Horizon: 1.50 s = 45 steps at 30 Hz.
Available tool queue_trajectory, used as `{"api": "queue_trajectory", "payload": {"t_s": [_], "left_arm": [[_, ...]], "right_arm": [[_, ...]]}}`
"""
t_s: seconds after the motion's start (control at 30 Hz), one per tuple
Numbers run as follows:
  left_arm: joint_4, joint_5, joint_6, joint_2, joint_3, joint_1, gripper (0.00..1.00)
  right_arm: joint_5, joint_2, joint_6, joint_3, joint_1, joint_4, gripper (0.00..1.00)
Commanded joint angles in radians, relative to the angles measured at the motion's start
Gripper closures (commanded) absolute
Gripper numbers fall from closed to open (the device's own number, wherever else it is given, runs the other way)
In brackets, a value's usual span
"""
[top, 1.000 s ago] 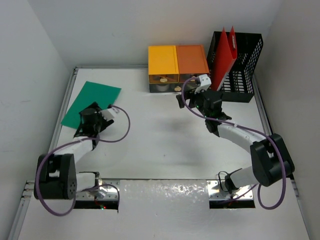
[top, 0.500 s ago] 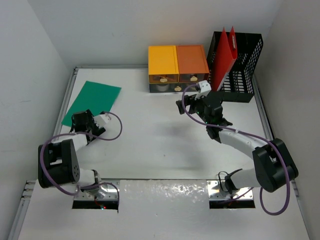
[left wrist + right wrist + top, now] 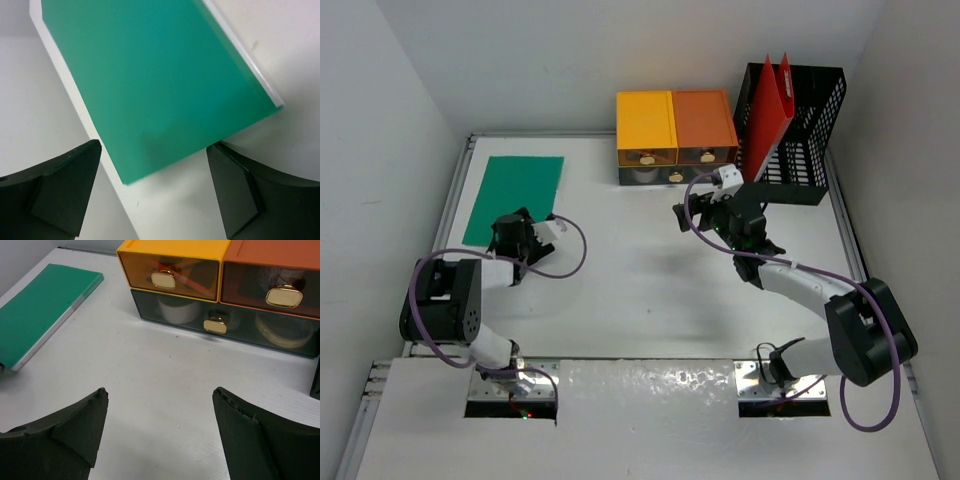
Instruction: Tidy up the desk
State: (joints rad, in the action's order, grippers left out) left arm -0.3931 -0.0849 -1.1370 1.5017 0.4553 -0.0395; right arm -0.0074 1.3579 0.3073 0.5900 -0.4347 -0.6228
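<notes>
The desk [image 3: 640, 290] lies beneath the left gripper [image 3: 512, 222] near the green folder [image 3: 516, 184].

The desk [image 3: 640, 290] is a large, white, rectangular tabletop, lying flat and level, its matte surface bordered by thin metal rails along the left, right and far edges.

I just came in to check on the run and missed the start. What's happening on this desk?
Two robot arms are tidying a white desk. Neither holds anything. The left gripper is open at the near edge of a green folder lying flat on the desk's left side. The right gripper, also open, faces the orange-and-yellow drawer unit, whose drawers look shut. A red folder stands in the black mesh rack beside it.
</notes>
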Motion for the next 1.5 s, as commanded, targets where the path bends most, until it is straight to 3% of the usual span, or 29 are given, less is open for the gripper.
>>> {"api": "queue_trajectory", "payload": {"t_s": [0.0, 0.3, 0.5, 0.77, 1.03, 1.13, 1.17, 1.2, 1.27, 1.47], "left_arm": [[0.008, 0.028, 0.078, 0.046, 0.04, 0.078, 0.13], [-0.095, 0.011, 0.06, 0.068, -0.004, 0.173, 0.14], [-0.341, -0.081, -0.004, 0.084, -0.113, 0.271, 0.17], [-0.596, -0.22, -0.101, 0.261, -0.145, 0.28, 0.28], [-0.687, -0.271, -0.101, 0.38, -0.107, 0.276, 0.35], [-0.641, -0.244, -0.074, 0.382, -0.074, 0.271, 0.51], [-0.615, -0.236, -0.06, 0.379, -0.063, 0.268, 0.6], [-0.589, -0.224, -0.047, 0.364, -0.053, 0.267, 0.69], [-0.553, -0.201, 0.011, 0.33, -0.041, 0.262, 1.0], [-0.399, -0.11, 0.108, 0.169, -0.032, 0.233, 1.0]], "right_arm": [[0.004, -0.025, 0.004, -0.001, -0.006, -0.055, 0.17], [0.018, -0.025, 0.004, -0.007, -0.006, -0.048, 0.17], [0.012, -0.02, 0.019, -0.01, -0.006, -0.049, 0.17], [0.011, -0.036, 0.021, -0.012, -0.006, -0.04, 0.17], [0.012, -0.059, 0.013, -0.012, -0.006, -0.026, 0.17], [0.012, -0.066, 0.003, -0.015, -0.006, -0.02, 0.17], [0.015, -0.068, -0.002, -0.01, -0.006, -0.012, 0.17], [0.017, -0.068, -0.004, -0.006, -0.007, 0.006, 0.17], [0.017, -0.068, -0.013, 0.01, -0.006, 0.043, 0.17], [0.033, -0.068, 0.018, -0.004, -0.007, 0.061, 0.17]]}}
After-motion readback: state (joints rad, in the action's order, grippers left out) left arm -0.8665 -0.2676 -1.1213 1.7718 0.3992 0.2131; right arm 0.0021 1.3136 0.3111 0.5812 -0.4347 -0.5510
